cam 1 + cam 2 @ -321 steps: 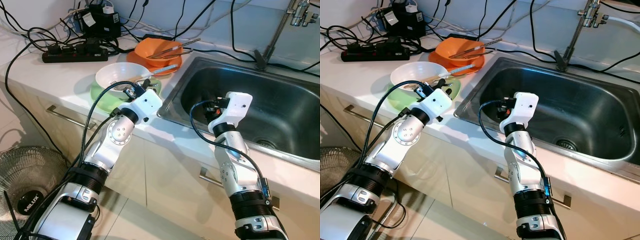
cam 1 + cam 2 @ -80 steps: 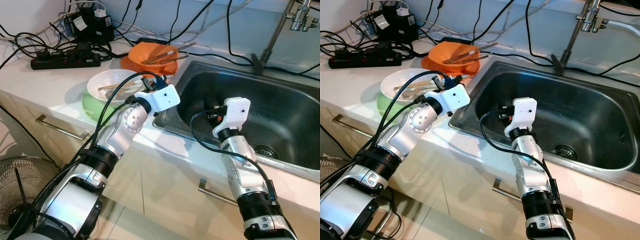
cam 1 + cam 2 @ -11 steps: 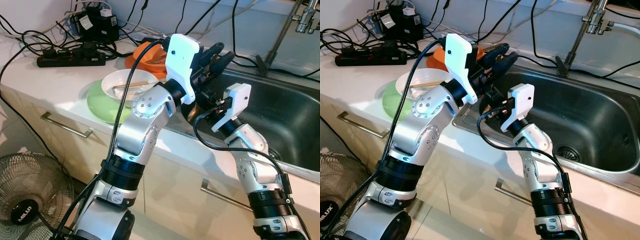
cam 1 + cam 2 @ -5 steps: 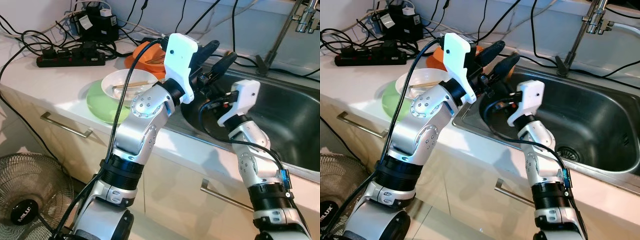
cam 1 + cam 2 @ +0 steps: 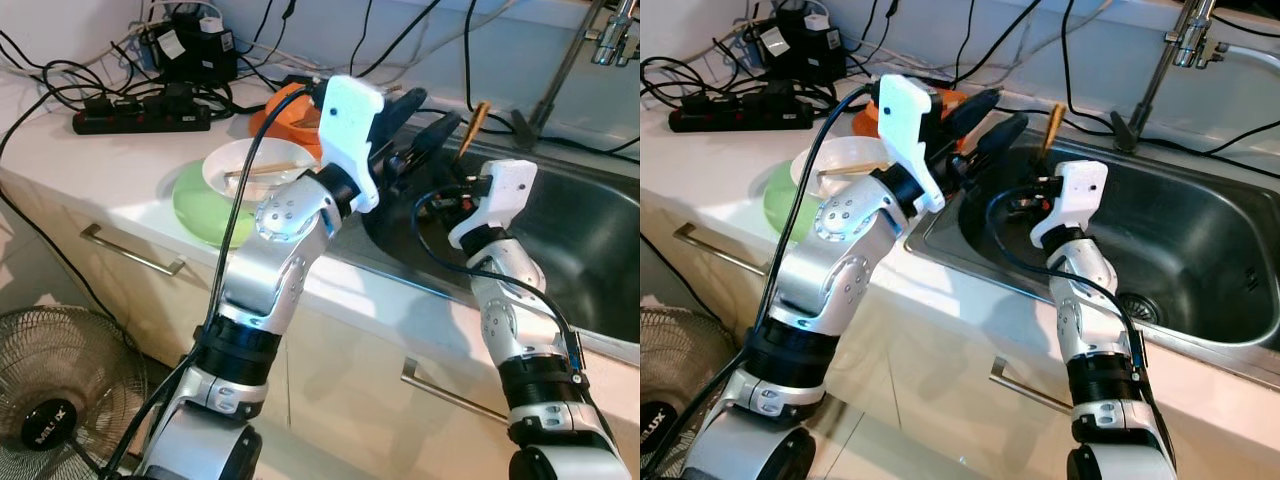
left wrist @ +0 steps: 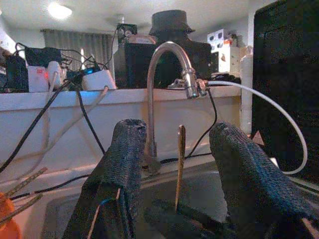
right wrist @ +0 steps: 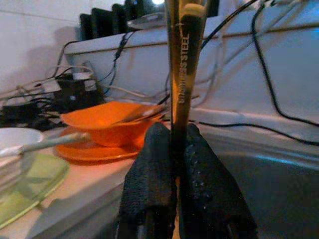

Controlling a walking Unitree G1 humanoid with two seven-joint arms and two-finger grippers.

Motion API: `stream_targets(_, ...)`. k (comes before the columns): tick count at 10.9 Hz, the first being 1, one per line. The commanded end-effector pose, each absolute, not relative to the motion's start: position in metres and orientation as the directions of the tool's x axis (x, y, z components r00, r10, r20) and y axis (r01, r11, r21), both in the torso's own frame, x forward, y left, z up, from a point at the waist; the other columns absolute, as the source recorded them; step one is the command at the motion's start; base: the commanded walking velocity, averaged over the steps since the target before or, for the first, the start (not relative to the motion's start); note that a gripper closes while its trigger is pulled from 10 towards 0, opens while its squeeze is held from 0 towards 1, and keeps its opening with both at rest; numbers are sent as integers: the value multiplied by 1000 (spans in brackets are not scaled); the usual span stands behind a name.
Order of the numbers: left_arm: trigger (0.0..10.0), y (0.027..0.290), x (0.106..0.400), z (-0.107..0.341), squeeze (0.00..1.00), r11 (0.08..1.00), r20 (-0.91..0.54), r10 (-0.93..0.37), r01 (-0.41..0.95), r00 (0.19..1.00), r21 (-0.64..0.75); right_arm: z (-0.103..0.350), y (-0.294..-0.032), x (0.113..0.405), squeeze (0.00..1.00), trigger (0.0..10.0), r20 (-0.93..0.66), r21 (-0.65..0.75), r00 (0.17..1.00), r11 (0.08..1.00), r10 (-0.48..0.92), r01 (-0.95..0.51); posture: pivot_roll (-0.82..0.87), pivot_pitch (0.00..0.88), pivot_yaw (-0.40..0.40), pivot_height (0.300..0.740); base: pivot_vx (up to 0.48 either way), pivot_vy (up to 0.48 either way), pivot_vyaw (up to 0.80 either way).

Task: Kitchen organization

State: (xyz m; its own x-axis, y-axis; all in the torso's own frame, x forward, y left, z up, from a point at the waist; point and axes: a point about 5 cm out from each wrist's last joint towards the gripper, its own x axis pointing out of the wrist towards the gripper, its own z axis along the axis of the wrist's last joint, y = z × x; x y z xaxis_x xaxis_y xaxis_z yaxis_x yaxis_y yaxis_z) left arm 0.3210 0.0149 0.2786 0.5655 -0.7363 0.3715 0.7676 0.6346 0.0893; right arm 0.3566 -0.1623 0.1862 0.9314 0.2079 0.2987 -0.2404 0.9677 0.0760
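Setting: a white kitchen counter [image 5: 120, 165] with a stainless steel sink [image 5: 590, 230] set into it, a tap [image 5: 1160, 60] behind the sink, and cabinet fronts below.
Clutter: a black power strip [image 5: 140, 112] and tangled cables lie at the back of the counter, well apart from the sink.
Dishes: a white bowl [image 5: 240, 165] holding utensils sits on a green plate [image 5: 195, 205]; behind it an orange bowl [image 7: 107, 117] rests on an orange plate and holds tongs-like utensils.
Progress: the task looks only partly done. One utensil is lifted over the sink, while the stacked dishes and their utensils on the counter appear untouched and remain to be sorted.
Left gripper [image 6: 182, 164]: raised at the sink's near-left corner, its two black fingers spread wide apart and holding nothing; the lifted utensil stands beyond the gap between them.
Right gripper [image 7: 174, 164]: raised over the sink's left part, its fingers pressed together on the lower end of the utensil.
Utensil [image 5: 470, 125]: a slim brass-coloured piece stamped "STAINLESS STEEL", standing nearly upright above the right gripper; its exact kind cannot be told.
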Motion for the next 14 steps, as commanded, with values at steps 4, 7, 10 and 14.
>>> stream_targets(4,10000,26,320,253,0,655,262,-743,749,616,97,172,-190,365,0,10000,209,12,977,999,39,-43,180,7,-1,740,0,0,0)
stream_targets(7,10000,42,321,209,0,688,105,-725,721,681,76,161,-196,369,0,10000,161,-2,987,1000,-6,7,186,3,-1,740,0,0,0)
stream_targets(10,10000,45,319,174,0,684,-34,-726,726,687,64,149,-198,374,0,10000,95,-28,995,999,-19,21,182,11,-4,740,0,0,0)
stream_targets(14,10000,45,315,159,0,672,-102,-733,739,673,46,140,-192,381,0,10000,17,-58,1000,998,-8,9,188,12,-8,740,0,0,0)
